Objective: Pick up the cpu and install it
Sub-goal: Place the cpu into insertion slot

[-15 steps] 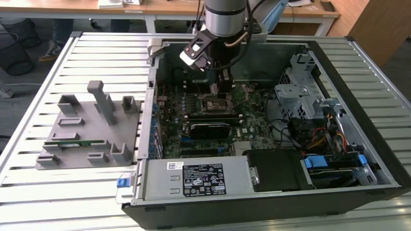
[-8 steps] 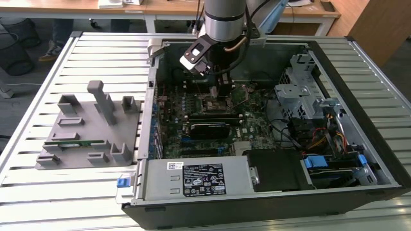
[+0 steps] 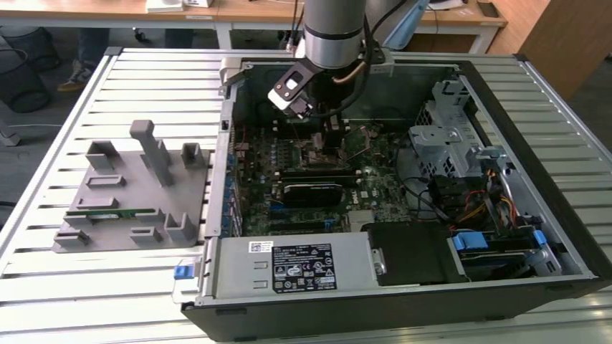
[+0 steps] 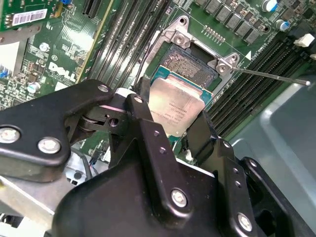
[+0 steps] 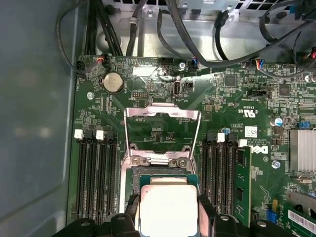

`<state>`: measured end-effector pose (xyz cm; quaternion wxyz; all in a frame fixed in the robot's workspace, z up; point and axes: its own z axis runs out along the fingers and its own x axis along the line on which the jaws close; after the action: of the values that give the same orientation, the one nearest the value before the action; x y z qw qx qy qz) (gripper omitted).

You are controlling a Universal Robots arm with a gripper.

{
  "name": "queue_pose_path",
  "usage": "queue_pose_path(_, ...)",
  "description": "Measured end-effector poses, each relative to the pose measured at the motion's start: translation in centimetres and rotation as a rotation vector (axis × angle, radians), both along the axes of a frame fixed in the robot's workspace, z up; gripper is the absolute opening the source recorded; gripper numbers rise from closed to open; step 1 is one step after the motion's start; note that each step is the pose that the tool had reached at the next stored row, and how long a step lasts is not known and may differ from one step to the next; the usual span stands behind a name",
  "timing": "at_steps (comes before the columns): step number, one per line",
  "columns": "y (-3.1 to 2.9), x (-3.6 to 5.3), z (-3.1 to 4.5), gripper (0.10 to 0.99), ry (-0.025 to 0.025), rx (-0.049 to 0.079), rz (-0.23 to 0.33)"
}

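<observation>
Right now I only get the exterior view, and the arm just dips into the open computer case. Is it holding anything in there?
Observer: Yes. In both wrist views the gripper is shut on the cpu, clamping it at two opposite edges.
Operator: Is the spot for it ready?
Observer: In the second wrist view the socket lies uncovered, its contact field bare, and the cpu overlaps its near part. I cannot tell whether they touch.
Operator: Where did its cover go?
Observer: In the first wrist view the metal retention frame is swung open, away from the socket.
</observation>
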<state>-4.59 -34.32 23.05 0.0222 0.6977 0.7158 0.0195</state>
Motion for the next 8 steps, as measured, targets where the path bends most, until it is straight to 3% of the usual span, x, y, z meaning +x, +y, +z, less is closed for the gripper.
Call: queue_pose_path(8, 0.01, -0.08, -0.90, 0.545, 0.0000, 0.000, 0.000)
